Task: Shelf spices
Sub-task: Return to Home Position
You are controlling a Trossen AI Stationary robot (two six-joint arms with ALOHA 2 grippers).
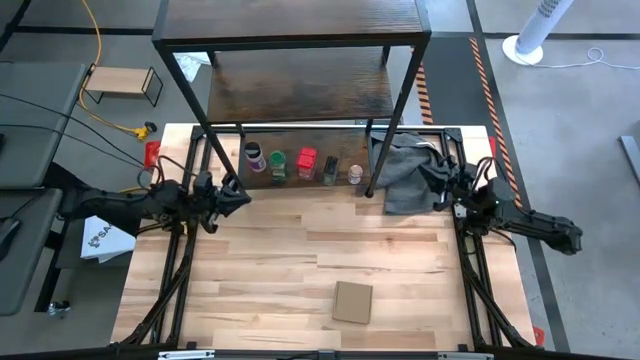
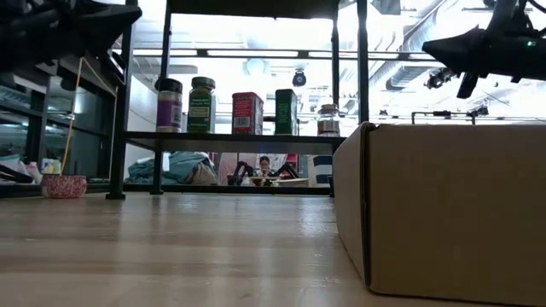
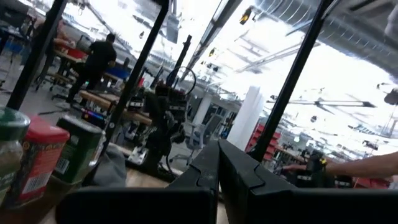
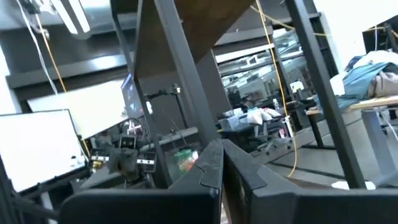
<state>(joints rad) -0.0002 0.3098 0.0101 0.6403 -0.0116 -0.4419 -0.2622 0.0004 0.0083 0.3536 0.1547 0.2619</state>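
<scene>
Five spices stand in a row on the lowest board of the shelf (image 1: 300,70): purple-labelled (image 1: 254,156), green-lidded (image 1: 278,163), red (image 1: 306,162), dark (image 1: 331,170) and pale (image 1: 355,174). The low view shows them upright on that board (image 2: 230,136). My left gripper (image 1: 243,194) is shut and raised, left of the row by the shelf's front left leg. My right gripper (image 1: 437,180) is shut and raised at the shelf's right side, over a grey cloth (image 1: 400,175). Both wrist views show shut, empty fingers (image 3: 219,168) (image 4: 222,165).
A brown cardboard box (image 1: 352,302) lies near the table's front edge and fills the right of the low view (image 2: 444,205). A small light-wood rack (image 1: 122,83) stands off the table at far left. People (image 3: 93,62) are in the room behind.
</scene>
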